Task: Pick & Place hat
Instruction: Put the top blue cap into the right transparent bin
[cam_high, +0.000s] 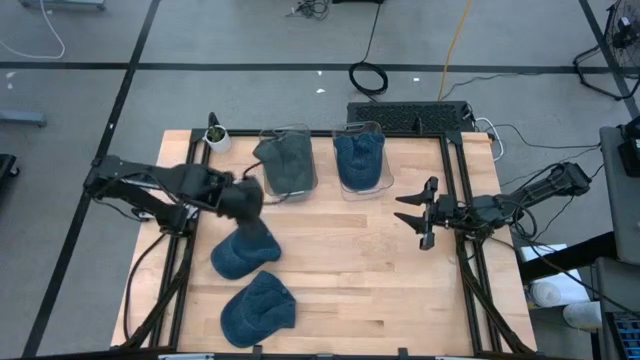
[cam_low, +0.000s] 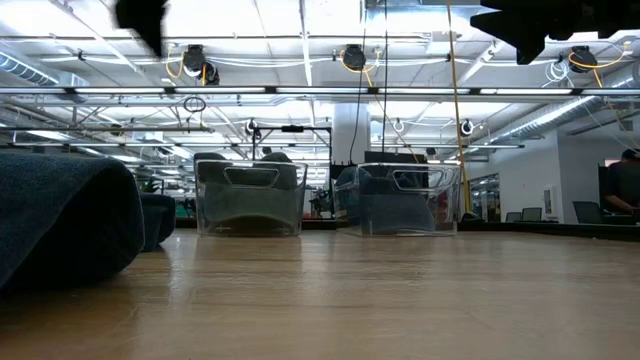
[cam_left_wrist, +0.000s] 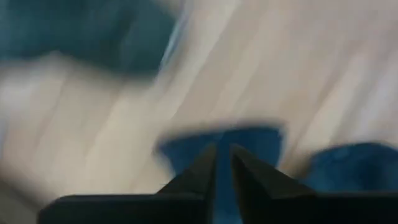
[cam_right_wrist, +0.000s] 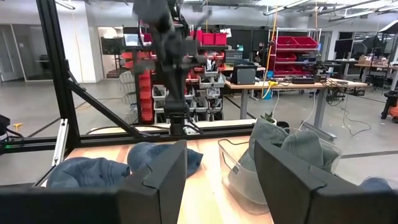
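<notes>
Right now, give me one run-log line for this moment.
left claw: shut, above hat | right claw: open, empty, waiting at table's right | bins: hat in each | loose hats on table: two

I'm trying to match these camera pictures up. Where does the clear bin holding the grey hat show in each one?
High view: the grey-hat bin sits at the table's far edge, left of the blue-hat bin.
Low view: left of the two bins.
Left wrist view: cannot tell, too blurred.
Right wrist view: lower right, grey hat poking out.
Shared landmark: the blue-hat bin beside it.
</notes>
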